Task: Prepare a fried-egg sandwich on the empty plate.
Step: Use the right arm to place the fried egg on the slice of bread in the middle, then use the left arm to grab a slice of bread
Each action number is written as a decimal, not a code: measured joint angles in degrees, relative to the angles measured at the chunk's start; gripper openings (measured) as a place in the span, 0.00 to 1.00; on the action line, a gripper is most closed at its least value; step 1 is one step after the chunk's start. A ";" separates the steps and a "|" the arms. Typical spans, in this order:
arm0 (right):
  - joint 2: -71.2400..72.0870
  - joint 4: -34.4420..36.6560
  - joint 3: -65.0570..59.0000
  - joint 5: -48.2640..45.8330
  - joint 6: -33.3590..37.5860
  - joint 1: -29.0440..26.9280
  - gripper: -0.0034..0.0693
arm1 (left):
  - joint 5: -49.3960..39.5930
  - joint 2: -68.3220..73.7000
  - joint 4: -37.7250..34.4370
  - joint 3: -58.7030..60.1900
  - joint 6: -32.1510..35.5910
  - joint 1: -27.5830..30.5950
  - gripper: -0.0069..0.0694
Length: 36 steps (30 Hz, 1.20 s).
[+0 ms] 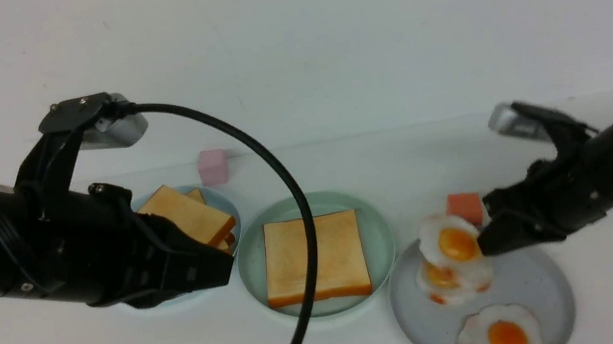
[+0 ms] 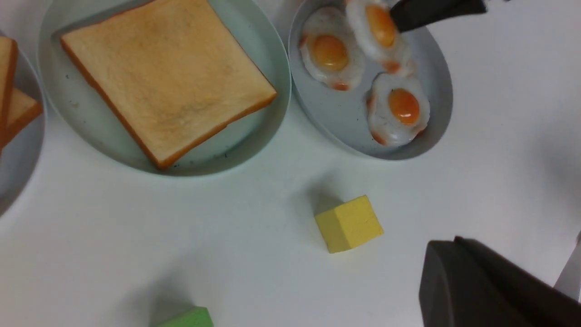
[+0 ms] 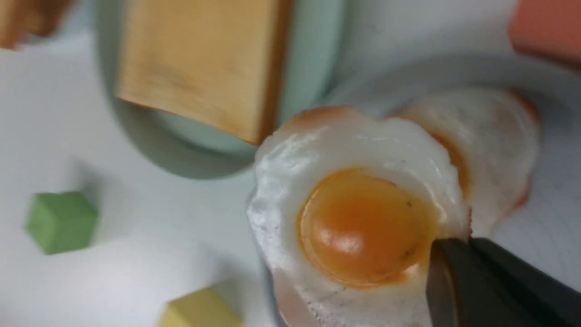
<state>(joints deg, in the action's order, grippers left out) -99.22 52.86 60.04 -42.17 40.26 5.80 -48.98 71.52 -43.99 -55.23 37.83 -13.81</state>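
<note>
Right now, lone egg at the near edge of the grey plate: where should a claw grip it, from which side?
Probably the thin white rim of the lone egg, on its right edge, approached low from the right. It lies flat on the grey plate, the domed yolk offers no pinch, and that side has bare plate. The right claw grips the held egg by its rim.

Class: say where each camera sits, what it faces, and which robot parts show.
Front: robot's side, facing forward; left hand and right hand show.
Left wrist: looks down on toast, mint plate; left hand shows.
Right wrist: close on fried egg pinched by right hand.
Shared: both wrist views show the yellow cube.
</note>
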 joint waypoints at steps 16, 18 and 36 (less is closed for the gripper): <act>-20.53 -21.49 35.34 -3.53 -28.33 18.17 0.08 | 16.19 3.18 14.43 0.00 -16.52 0.00 0.10; -23.99 -22.12 37.79 -3.46 -29.55 18.31 0.11 | 16.25 4.06 14.69 0.00 -17.64 0.00 0.11; -9.43 -26.75 39.29 -9.66 -28.36 18.22 0.70 | 14.11 8.18 16.97 0.00 -43.28 15.03 0.33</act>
<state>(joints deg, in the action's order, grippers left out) -108.65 26.11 99.33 -51.83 11.90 24.01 -34.87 79.71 -27.02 -55.23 -5.45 1.22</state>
